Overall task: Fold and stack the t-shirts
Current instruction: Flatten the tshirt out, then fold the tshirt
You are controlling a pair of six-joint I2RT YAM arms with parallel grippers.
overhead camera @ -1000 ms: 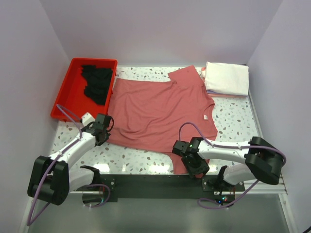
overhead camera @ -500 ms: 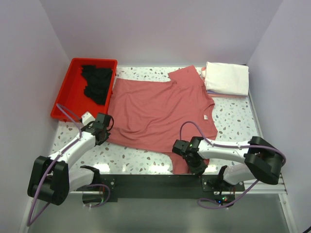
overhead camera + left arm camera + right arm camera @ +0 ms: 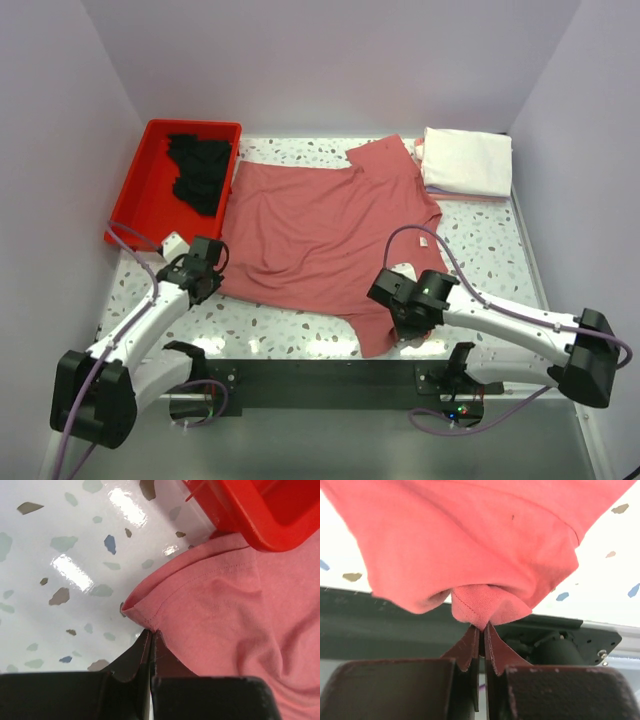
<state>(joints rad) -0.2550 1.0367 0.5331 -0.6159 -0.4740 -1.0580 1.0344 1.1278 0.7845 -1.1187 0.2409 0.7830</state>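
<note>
Dusty-rose t-shirt [image 3: 330, 225], limp and light, is sagging between left gripper [image 3: 150, 632] clamping its hem corner and right gripper [image 3: 482, 626] clamping its near sleeve.

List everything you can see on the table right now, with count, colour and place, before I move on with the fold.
dusty-rose t-shirt: one, dusty rose, spread flat mid-table
white tag: one, white, on that shirt's right side
black garment: one, black, bunched in the tray
white folded shirt: one, white, top of the stack at the back right
pinkish folded cloth: count unclear, pinkish, under the white one
red tray: one, red, back left
table: one, white speckled, under everything
left gripper: one, black, shut on the spread shirt's left hem corner
right gripper: one, black, shut on the spread shirt's near right edge
</note>
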